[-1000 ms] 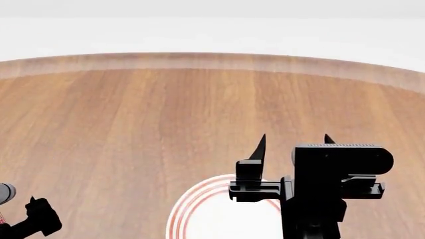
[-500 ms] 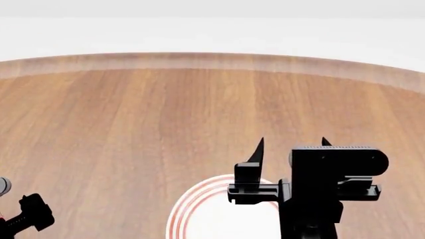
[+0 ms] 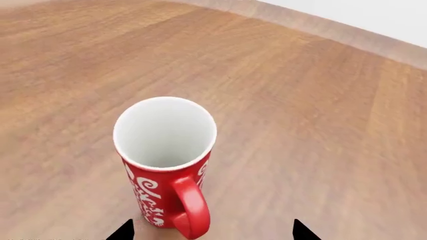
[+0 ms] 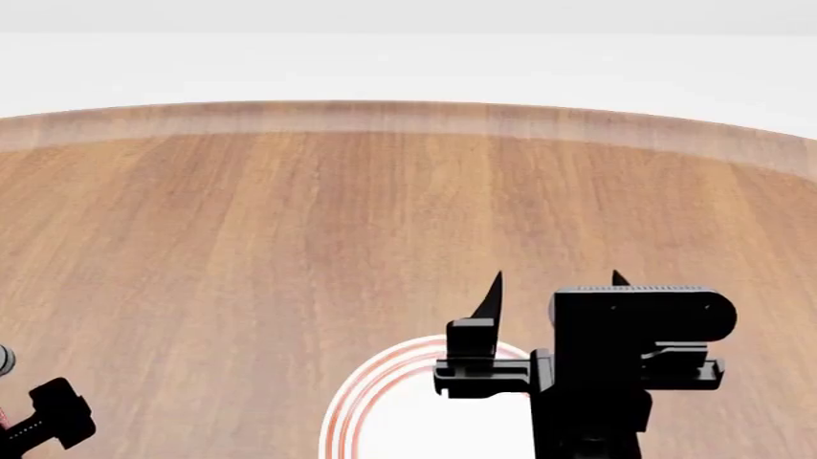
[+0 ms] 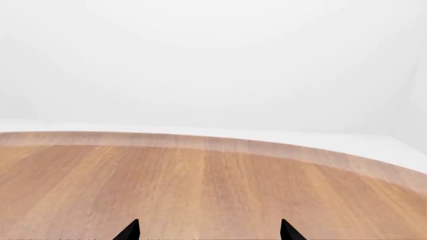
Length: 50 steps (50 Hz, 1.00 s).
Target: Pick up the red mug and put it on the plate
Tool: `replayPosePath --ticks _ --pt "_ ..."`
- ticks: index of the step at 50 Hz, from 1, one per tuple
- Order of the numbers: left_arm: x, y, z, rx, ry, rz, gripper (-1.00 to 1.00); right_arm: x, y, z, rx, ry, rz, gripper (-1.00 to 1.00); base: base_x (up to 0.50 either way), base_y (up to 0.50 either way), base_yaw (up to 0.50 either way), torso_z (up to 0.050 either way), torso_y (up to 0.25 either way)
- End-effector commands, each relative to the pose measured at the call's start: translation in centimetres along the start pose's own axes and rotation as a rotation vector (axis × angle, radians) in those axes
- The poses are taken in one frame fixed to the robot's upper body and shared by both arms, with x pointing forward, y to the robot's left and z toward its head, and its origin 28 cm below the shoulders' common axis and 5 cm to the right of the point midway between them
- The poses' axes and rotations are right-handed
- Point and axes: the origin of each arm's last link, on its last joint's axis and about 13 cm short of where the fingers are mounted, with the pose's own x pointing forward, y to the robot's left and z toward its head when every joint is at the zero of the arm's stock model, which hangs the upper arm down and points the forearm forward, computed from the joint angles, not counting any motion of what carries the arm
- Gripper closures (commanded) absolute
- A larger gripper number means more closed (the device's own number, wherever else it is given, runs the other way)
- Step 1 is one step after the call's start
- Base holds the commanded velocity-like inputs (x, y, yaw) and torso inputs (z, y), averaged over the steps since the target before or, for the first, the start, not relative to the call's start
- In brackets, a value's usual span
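Observation:
The red mug (image 3: 165, 165) with white floral pattern and white inside stands upright on the wooden table in the left wrist view, its red handle (image 3: 191, 207) turned toward the camera. My left gripper (image 3: 212, 231) is open, its two fingertips apart on either side of the handle, just short of the mug. In the head view only part of the left arm (image 4: 45, 418) shows at the lower left. The plate (image 4: 383, 406) with red rings lies at the bottom centre, partly hidden by my right gripper (image 4: 556, 279), which is open and empty above it.
The round wooden table (image 4: 320, 220) stretches away to its curved far edge (image 4: 408, 117). A white wall lies beyond it. The right wrist view shows only bare table top (image 5: 200, 185) and its far edge.
My right gripper has sunk lower in the head view, toward the plate. The left arm has also moved down and left, toward the frame's corner.

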Motion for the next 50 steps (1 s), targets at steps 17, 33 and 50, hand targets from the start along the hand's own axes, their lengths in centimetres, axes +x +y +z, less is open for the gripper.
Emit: replayPosePath --ticks 17,33,50 --pt "1.8 0.4 -0.3 0.015 0.04 0.039 -1.0 0.1 0.2 -0.5 -0.003 0.01 0.01 -1.0 0.0 0.0 0.0 0.0 0.001" --pt "2.6 0.2 -0.3 0.014 0.115 0.025 -1.0 0.2 0.3 -0.8 -0.003 0.018 0.014 -1.0 0.0 0.0 0.0 0.0 0.0" --pt "2.9 0.4 -0.1 0.002 0.106 0.056 1.0 0.1 0.3 -1.2 0.0 0.024 0.019 -1.0 0.0 0.0 0.0 0.0 0.0"
